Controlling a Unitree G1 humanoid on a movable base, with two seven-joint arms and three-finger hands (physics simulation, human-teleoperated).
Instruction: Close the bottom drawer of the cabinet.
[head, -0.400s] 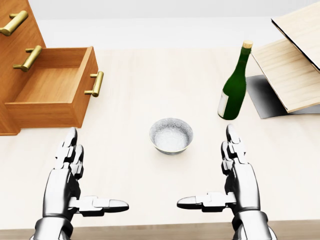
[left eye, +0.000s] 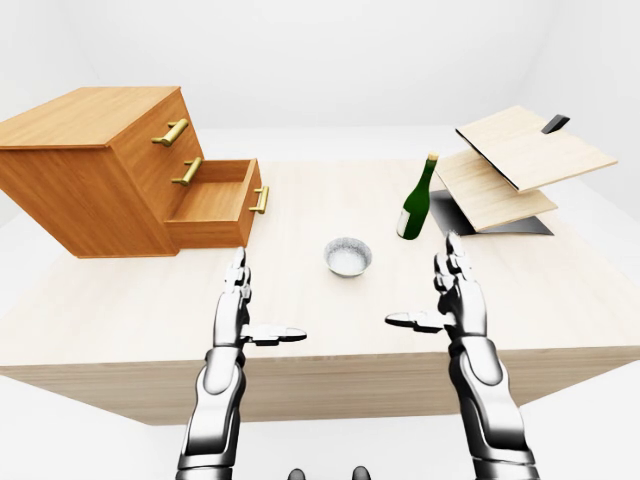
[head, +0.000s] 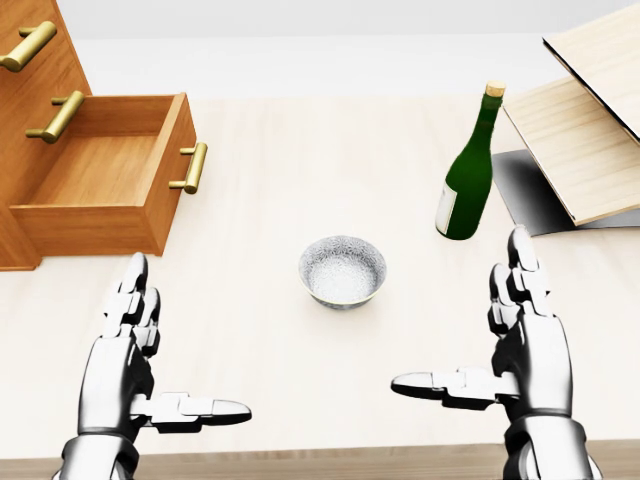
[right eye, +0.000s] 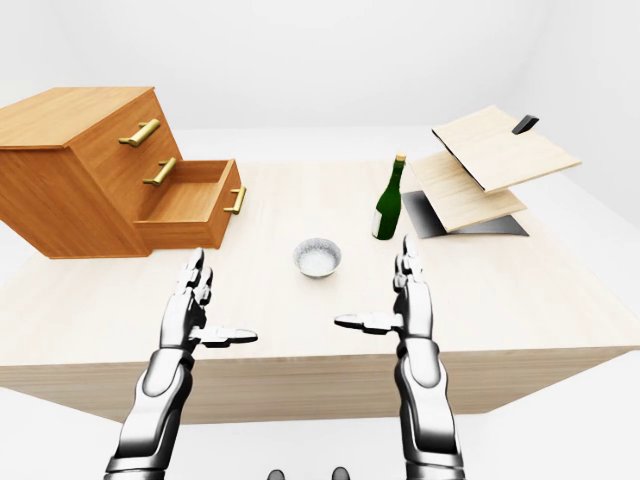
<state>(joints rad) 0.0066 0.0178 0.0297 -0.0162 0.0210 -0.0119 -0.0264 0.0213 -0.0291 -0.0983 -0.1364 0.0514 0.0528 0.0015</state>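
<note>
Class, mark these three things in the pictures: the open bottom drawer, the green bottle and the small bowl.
bottom drawer (head: 168, 172), head view, on its front panel's top edge.
green bottle (head: 470, 172), head view, on its glass body.
bowl (head: 342, 270), head view, on its inside.

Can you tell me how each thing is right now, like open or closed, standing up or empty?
bottom drawer: pulled open, empty
upper drawers: closed
bottle: standing upright, corked
bowl: right way up, empty
left hand: open, holding nothing
right hand: open, holding nothing
</note>
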